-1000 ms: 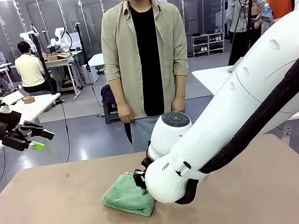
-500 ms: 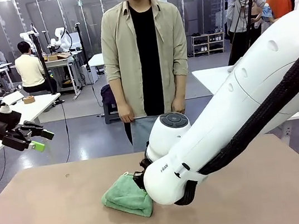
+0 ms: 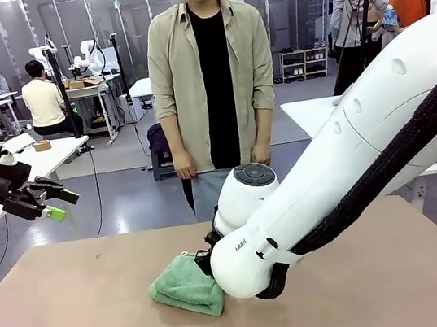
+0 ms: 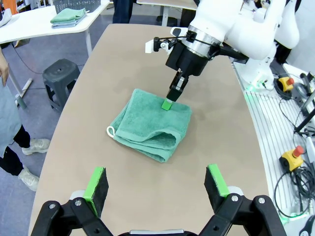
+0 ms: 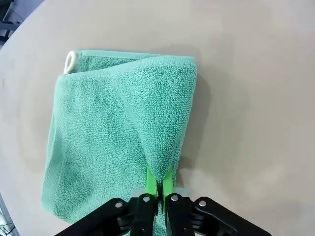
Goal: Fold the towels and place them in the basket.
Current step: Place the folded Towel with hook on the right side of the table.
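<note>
on the tan table (image 3: pixel 77 316), near its middle, lies the mint green towel (image 3: pixel 186 287) (image 4: pixel 147 125) (image 5: pixel 108 142), folded into a rough square with a small white loop (image 4: pixel 110 131) (image 5: pixel 70 61) at one corner. the right gripper (image 4: pixel 167 104) (image 5: pixel 158 179) points down at the towel's edge, its green pads pressed together on a raised fold of the cloth, which peaks up into the jaws. the right arm reaches across the middle of the table. the left gripper (image 3: pixel 56 206) (image 4: pixel 157 182) hangs above and well apart from the towel, off the table's left side, with its fingers spread wide and nothing between them. a person (image 3: pixel 214 90) stands at the far side, arms down. on a white side table (image 4: pixel 29 29) sit folded towels (image 4: pixel 66 15), with a dark mesh basket (image 4: pixel 74 4) just behind them.
</note>
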Robot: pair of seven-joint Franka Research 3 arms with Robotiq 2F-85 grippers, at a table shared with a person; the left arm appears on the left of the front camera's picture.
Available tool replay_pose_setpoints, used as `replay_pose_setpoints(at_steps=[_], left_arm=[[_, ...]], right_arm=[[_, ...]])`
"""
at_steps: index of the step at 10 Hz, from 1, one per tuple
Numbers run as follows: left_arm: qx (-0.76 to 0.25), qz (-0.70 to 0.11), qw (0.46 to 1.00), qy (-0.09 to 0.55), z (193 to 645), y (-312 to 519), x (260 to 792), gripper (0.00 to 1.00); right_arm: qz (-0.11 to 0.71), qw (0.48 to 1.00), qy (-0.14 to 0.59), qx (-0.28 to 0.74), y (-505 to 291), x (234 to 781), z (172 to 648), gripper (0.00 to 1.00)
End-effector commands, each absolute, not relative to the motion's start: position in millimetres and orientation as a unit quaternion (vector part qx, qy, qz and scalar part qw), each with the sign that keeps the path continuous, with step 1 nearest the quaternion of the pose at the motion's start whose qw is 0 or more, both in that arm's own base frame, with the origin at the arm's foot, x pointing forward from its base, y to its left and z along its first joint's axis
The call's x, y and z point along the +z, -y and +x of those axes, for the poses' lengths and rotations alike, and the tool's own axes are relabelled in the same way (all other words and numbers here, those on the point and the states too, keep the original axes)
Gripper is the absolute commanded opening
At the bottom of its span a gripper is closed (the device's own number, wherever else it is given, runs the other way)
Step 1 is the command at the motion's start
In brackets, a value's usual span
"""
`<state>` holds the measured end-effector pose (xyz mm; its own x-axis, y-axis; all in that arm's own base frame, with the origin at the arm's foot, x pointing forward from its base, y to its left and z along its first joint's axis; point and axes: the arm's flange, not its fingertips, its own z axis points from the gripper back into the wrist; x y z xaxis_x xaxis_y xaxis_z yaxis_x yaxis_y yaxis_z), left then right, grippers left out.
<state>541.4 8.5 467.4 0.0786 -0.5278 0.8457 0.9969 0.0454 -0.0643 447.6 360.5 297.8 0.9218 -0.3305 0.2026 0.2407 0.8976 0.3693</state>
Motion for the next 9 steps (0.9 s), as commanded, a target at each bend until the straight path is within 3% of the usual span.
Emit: replay_pose_setpoints(at_steps=[1, 3, 4, 9], left_arm=[[-0.589, -0.356, 0.650, 0.324, 542.3, -7.7, 469.9, 1.00], [-0.589, -0.356, 0.650, 0.324, 542.3, -7.7, 469.9, 1.00], [-0.589, -0.356, 0.650, 0.324, 542.3, -7.7, 469.9, 1.00], [-0.589, -0.356, 0.650, 0.324, 542.3, -7.7, 469.9, 1.00]], right_arm=[[0.174, 0.964, 0.129, -0.151, -361.5, 297.5, 446.7, 0.00], [0.174, 0.964, 0.129, -0.151, -361.5, 297.5, 446.7, 0.00], [0.171, 0.965, 0.131, -0.148, -360.5, 297.8, 447.5, 0.06], [0.183, 0.958, 0.185, -0.123, -321.6, 313.3, 483.1, 0.05]])
